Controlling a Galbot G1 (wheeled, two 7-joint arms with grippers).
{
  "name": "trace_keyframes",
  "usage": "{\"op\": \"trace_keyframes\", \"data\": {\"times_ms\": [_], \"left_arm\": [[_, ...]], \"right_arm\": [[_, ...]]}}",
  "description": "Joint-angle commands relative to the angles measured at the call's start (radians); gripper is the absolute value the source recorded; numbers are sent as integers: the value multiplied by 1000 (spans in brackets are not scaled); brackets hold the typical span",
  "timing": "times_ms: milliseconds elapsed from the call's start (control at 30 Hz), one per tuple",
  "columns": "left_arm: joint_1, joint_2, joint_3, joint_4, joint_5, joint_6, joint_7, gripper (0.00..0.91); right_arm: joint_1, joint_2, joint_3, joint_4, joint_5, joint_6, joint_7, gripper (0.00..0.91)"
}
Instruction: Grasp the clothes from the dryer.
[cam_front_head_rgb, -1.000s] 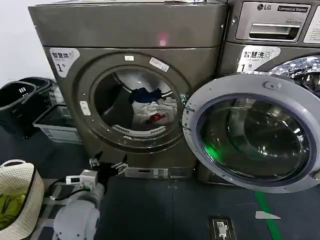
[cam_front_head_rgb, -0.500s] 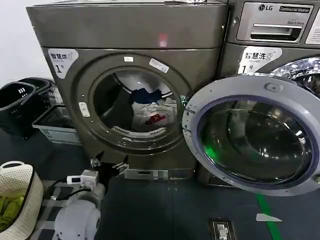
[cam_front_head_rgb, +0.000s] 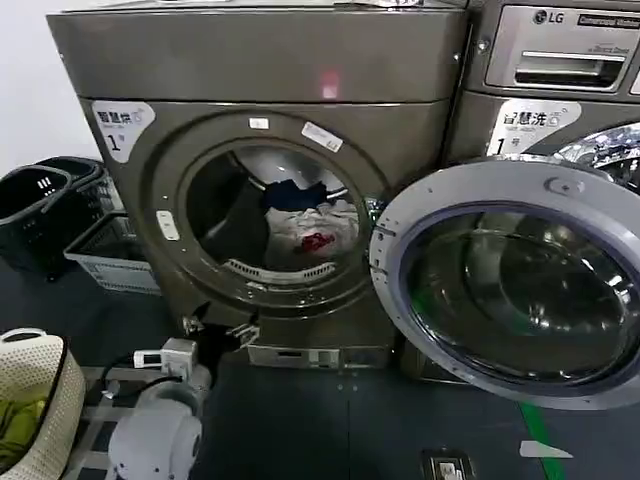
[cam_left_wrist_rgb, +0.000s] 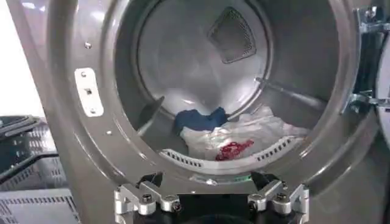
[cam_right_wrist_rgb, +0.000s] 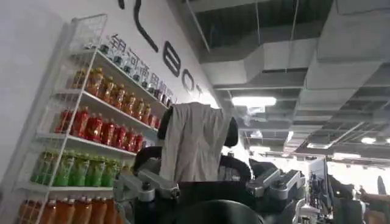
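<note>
The dryer (cam_front_head_rgb: 260, 70) is the bronze-grey machine with a "1" sticker, and its round door (cam_front_head_rgb: 520, 290) hangs swung out to the right. The clothes (cam_front_head_rgb: 305, 225) lie low at the back of the drum: a blue piece, a white one and a red patch. The clothes (cam_left_wrist_rgb: 228, 134) show through the porthole in the left wrist view. My left gripper (cam_front_head_rgb: 218, 328) sits just below the porthole rim, outside the drum. The left gripper (cam_left_wrist_rgb: 207, 185) is open with nothing between its fingers. My right gripper (cam_right_wrist_rgb: 207, 182) points up towards a ceiling, away from the dryer, and is open.
An LG machine (cam_front_head_rgb: 560, 60) stands right of the dryer. A black basket (cam_front_head_rgb: 45, 200) and a grey basket (cam_front_head_rgb: 115, 255) sit at the left, a white woven bag (cam_front_head_rgb: 35, 400) near my left arm. A white cloth (cam_right_wrist_rgb: 195, 143) drapes a black chair beside drink shelves (cam_right_wrist_rgb: 91, 122).
The head view has drifted a little, so the dryer and its door sit slightly lower. My left gripper has stayed below the porthole rim.
</note>
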Motion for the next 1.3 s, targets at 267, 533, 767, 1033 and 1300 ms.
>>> {"op": "trace_keyframes", "data": {"times_ms": [267,533,767,1033,1300], "left_arm": [[-2,2,-3,4,-1,49,-1,907],[-5,6,-22,22,-2,49,2,907],[-3,4,-10,20,-2,49,3,907],[-7,4,-8,19,0,49,3,907],[0,3,-9,17,1,49,5,907]], "right_arm": [[5,2,-4,0,0,2,-1,907],[-5,3,4,-8,-1,7,-3,907],[-2,0,5,-9,-2,6,-2,907],[-4,0,10,-12,-2,7,-2,907],[2,1,7,-14,-2,7,-2,907]]}}
